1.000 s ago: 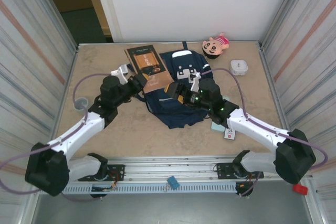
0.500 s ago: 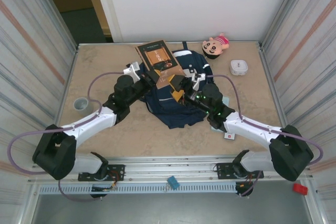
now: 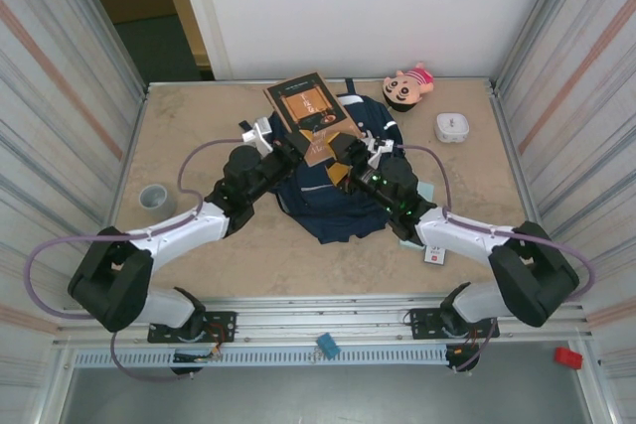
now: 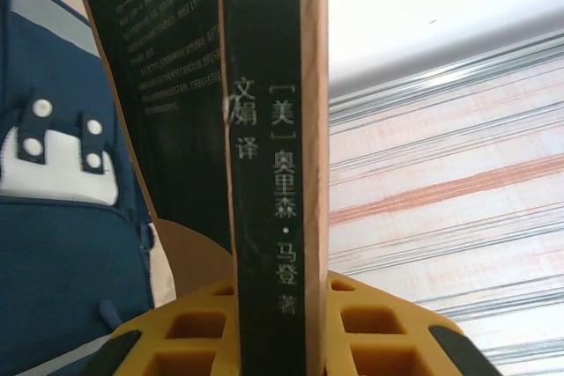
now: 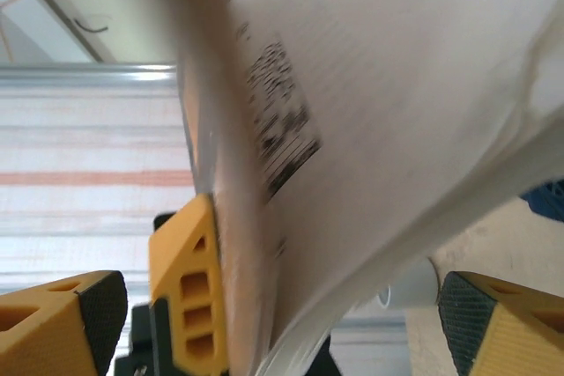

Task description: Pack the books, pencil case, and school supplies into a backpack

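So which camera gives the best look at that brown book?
Top external: the book shows nearly whole, above the backpack. Left wrist catches its dark spine close up; right wrist, blurred pale pages.

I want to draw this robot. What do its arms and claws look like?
The left arm and right arm are white tubes with black joints. A purple cable runs along each. Their fingers are yellow with holes and black tips.
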Motion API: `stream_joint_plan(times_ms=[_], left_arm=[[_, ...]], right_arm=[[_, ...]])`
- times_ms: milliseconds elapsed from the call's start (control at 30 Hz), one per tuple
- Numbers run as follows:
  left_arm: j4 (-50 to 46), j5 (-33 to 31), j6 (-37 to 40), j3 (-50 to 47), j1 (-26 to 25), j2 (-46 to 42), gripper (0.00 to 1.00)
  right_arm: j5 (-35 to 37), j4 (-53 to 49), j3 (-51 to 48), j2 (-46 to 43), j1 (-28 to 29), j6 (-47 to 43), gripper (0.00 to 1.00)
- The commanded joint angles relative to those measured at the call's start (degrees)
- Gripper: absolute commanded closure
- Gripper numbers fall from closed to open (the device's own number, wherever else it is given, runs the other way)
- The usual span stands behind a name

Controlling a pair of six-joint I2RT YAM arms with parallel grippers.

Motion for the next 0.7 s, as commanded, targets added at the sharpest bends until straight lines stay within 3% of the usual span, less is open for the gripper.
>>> stream_joint_plan(times_ms=[0, 100, 200, 467, 667], left_arm=[[9.96, -0.72, -2.27, 1.78, -0.58, 0.9, 1.0], [9.3, -0.54, -2.45, 1.83, -0.8, 1.43, 1.0], [7.63, -1.23, -1.67, 1.41, -1.36, 0.86, 1.0], [2.98, -2.51, 0.33, 1.19, -2.4, -0.45, 1.0], [5.34, -1.0, -1.47, 1.92, -3.58, 2.27, 1.0]], right_arm=[[2.22, 8.39, 0.56, 2.6, -0.3, 4.3, 0.09], [3.31, 10.58, 0.3, 2.86, -0.8, 4.39, 0.11], [4.08, 10.34, 0.41, 1.19, -1.5, 2.32, 0.2], [9.94, -3.08, 1.59, -7.42, -2.94, -4.78, 0.43], [10.98, -5.14, 3.06, -6.81, -3.91, -4.5, 0.52]])
